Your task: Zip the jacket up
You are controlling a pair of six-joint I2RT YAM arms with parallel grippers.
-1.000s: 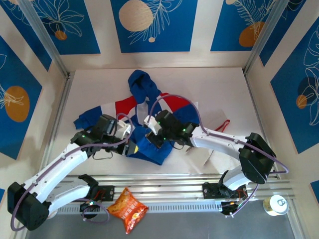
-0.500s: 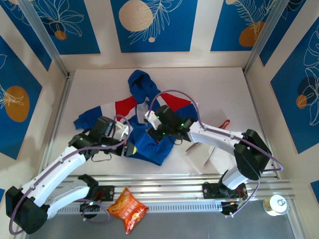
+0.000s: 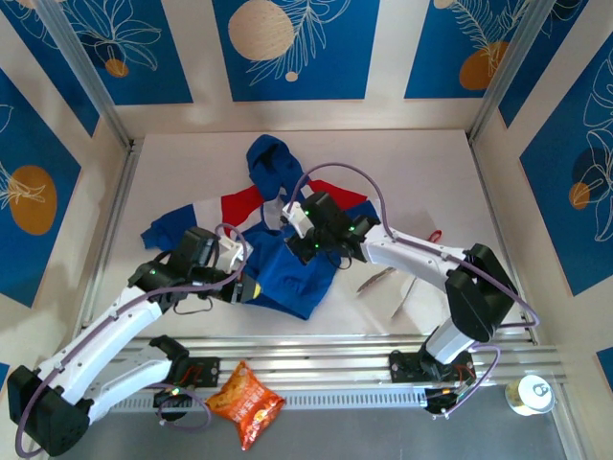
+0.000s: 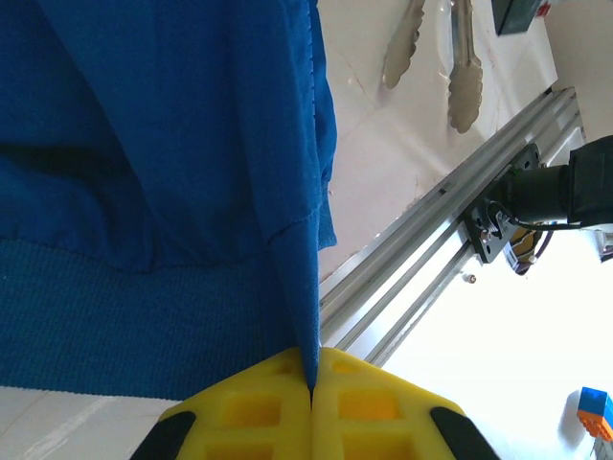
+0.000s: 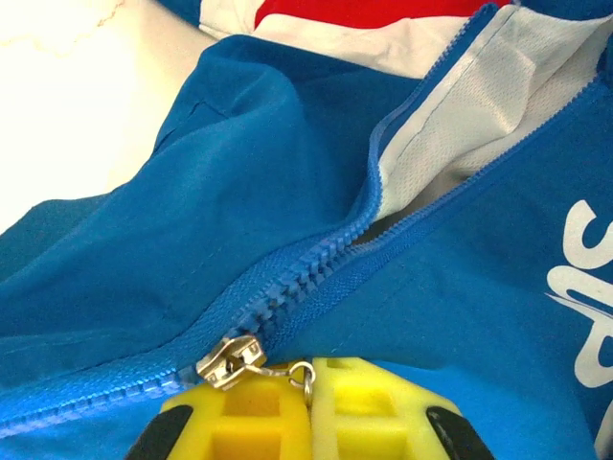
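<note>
The small royal-blue hooded fabric jacket [image 3: 290,273] lies on the white table [image 3: 431,172]; left gripper [image 4: 311,388] clamps its hem; right gripper [image 5: 308,407] pinches the silver metal zip slider [image 5: 230,361] by its ring; teeth are joined low down, the chest gapes above; less than half done, I'd say.

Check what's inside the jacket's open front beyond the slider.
White mesh lining shows in the gap of the jacket, up past the slider. On the slider's other side the closed zip covers the inside, and anything behind the lining is hidden.

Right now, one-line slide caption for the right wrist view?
Right pincer shut on the silver zipper pull of the royal blue fabric jacket, white lining visible where unzipped.
</note>
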